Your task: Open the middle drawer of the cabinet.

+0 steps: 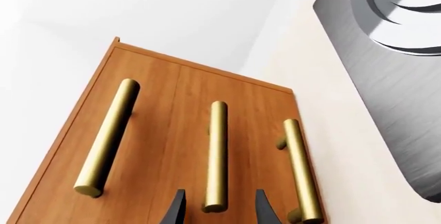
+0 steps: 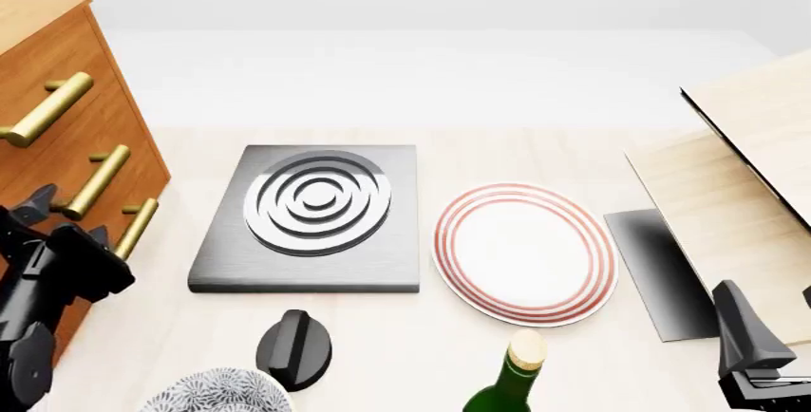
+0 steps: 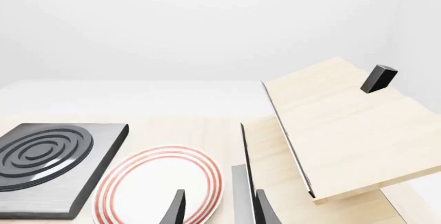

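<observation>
Basically, the cabinet (image 2: 57, 118) sat at the left end of the table (image 2: 533, 355), straight ahead of the left gripper (image 1: 220, 211) and well apart from the right gripper (image 3: 219, 209). Left arm was clearly the nearer one.

The middle drawer (image 1: 206, 146) was shut, front flush with the two drawers either side of it. Nothing of any drawer's inside showed, so contents can't be told.

Key relation: its brass handle (image 1: 216, 157) lay dead ahead of the left jaws, the near end sitting between the two fingertips in the left wrist view. The bar's long axis ran along the line of sight up the cabinet face, parallel to the other two bars. Jaws were apart, straddling the bar's line, not yet touching it as far as I could tell. My read: they needed to advance a bit, close across the bar, then pull straight back off the cabinet face.

Right jaws were also apart, holding nothing, pointed over the plate (image 3: 158, 182), which had nothing on it.

Hob slab (image 2: 311, 217) sat between cabinet and plate, nothing on it either.
</observation>
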Tool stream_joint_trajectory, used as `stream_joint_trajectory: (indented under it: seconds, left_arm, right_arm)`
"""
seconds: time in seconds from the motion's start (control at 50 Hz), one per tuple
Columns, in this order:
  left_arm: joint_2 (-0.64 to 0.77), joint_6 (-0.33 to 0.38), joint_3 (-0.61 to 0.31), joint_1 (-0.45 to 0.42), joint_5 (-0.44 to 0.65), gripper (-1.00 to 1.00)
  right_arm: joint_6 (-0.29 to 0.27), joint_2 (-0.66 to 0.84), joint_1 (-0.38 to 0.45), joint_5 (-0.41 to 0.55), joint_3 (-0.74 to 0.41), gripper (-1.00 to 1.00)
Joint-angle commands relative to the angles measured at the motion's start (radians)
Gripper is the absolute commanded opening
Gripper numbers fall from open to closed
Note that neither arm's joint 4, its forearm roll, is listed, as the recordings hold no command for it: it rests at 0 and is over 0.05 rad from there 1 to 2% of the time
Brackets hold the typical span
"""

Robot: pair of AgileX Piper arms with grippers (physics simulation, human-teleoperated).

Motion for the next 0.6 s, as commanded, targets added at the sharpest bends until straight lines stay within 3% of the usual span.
stream_joint_trajectory:
  seconds: [0.02,0.04,0.06,0.6]
  left_arm:
    - [0.014,-0.027,-0.008,0.006,-0.001,1.0]
    - [0.016,-0.029,-0.009,0.004,-0.001,1.0]
    - [0.017,-0.032,-0.01,0.005,-0.001,-1.0]
    - [-0.003,-0.035,0.014,-0.029,0.0,-1.0]
  right_arm:
    - [0.001,0.0,0.0,-0.004,-0.001,1.0]
    - [0.001,0.0,0.0,-0.003,-0.001,1.0]
    - [0.001,0.0,0.0,-0.003,-0.001,1.0]
    - [0.001,0.0,0.0,-0.003,-0.001,1.0]
